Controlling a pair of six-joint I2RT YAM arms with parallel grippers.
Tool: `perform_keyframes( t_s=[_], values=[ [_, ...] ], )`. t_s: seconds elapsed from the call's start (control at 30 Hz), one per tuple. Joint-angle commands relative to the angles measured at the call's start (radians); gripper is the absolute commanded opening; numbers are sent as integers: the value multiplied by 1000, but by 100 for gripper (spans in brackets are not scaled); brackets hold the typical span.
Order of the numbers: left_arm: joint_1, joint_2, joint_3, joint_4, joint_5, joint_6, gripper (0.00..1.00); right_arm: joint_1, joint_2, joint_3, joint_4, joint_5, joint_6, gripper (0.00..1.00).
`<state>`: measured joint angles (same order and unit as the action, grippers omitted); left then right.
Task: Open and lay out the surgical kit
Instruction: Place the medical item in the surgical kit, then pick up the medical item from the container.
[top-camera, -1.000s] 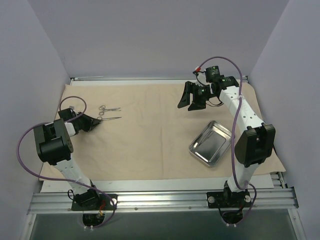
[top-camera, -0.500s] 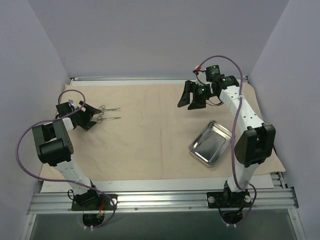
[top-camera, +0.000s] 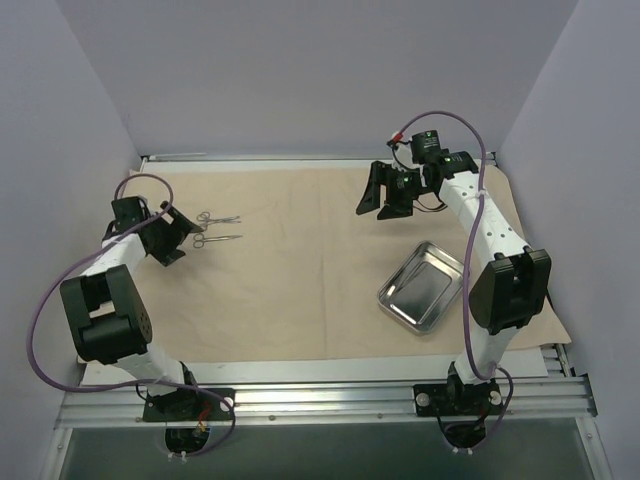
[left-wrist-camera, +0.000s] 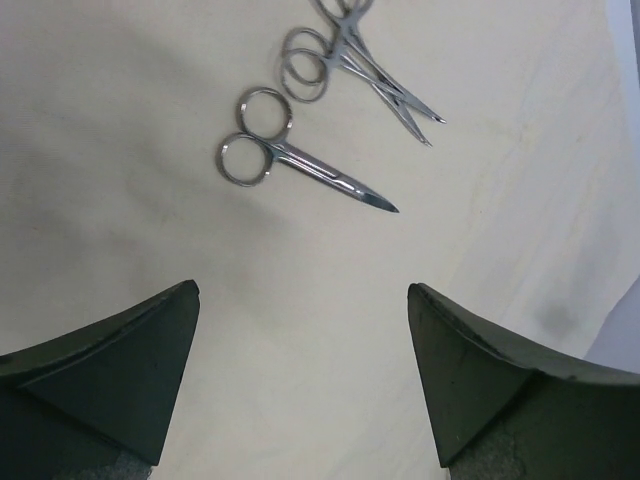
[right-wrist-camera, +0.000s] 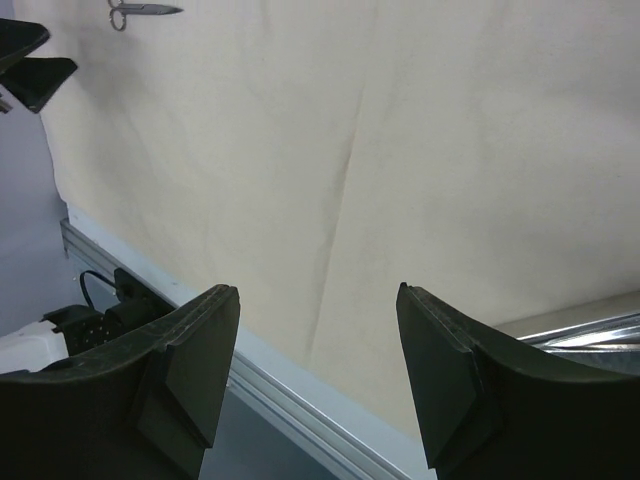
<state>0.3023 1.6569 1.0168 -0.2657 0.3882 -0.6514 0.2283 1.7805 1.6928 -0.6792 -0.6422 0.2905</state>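
Observation:
The surgical kit's beige cloth wrap (top-camera: 300, 280) lies spread flat over the table. A shiny steel tray (top-camera: 421, 286) rests on it at the right, with a thin instrument in it. Three thin metal instruments lie together at the far left: small scissors (top-camera: 216, 239) (left-wrist-camera: 300, 165) and two overlapping scissor-like instruments (top-camera: 218, 217) (left-wrist-camera: 355, 65). My left gripper (top-camera: 182, 238) (left-wrist-camera: 303, 290) is open just left of the scissors' finger rings, holding nothing. My right gripper (top-camera: 380, 208) (right-wrist-camera: 318, 290) hangs open above the cloth's far middle, empty.
Grey walls close in the left, back and right sides. An aluminium rail (top-camera: 320, 400) runs along the near edge by both arm bases. In the right wrist view the cloth (right-wrist-camera: 430, 150) ends at that rail (right-wrist-camera: 290, 395), with the left gripper (right-wrist-camera: 30, 60) at top left.
My left gripper has opened, let go of the small scissors on the cloth, and drawn back to the left. The right arm has not moved.

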Motion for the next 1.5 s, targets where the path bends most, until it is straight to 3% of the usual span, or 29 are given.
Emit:
perform_keyframes(
  t_s=[0.0,0.13,0.17,0.3,0.33,0.43,0.5,0.6,0.73,0.83,0.87,0.9,0.97,1.0,1.07,1.47],
  values=[
    [-86,-89,138,-128,-124,76,94,3,-1,16,-45,96,25,65],
    [-245,-94,353,-357,-351,209,94,0,-33,-70,-62,203,62,64],
    [-337,-100,427,-444,-464,243,94,-9,-41,-94,-59,219,68,63],
    [-476,-173,483,-524,-607,401,94,-41,-76,-202,-42,308,87,54],
    [-482,-187,486,-547,-604,421,94,-49,-87,-252,-34,347,91,52],
    [-462,-236,447,-529,-394,444,94,-66,-107,-340,15,426,126,41],
    [-457,-253,421,-524,-194,463,94,-73,-127,-427,43,444,168,23],
    [-466,-279,358,-466,-22,438,94,-73,-188,-547,105,446,254,20],
    [-473,-284,289,-383,67,444,94,-73,-211,-619,119,496,306,25],
    [-502,-261,307,-408,43,450,99,-76,-234,-642,99,567,335,26],
    [-514,-255,322,-408,37,447,97,-78,-239,-648,99,578,341,27],
    [-519,-249,330,-414,35,449,84,-80,-240,-660,99,591,351,27],
    [-545,-223,365,-426,17,457,81,-86,-237,-673,121,599,352,31],
    [-558,-198,390,-444,11,457,80,-101,-195,-670,142,617,345,39],
    [-558,-194,394,-448,8,455,80,-113,-178,-661,142,624,338,41],
    [-557,-195,404,-477,-34,469,80,-182,8,-550,194,631,271,37]
  ],
)
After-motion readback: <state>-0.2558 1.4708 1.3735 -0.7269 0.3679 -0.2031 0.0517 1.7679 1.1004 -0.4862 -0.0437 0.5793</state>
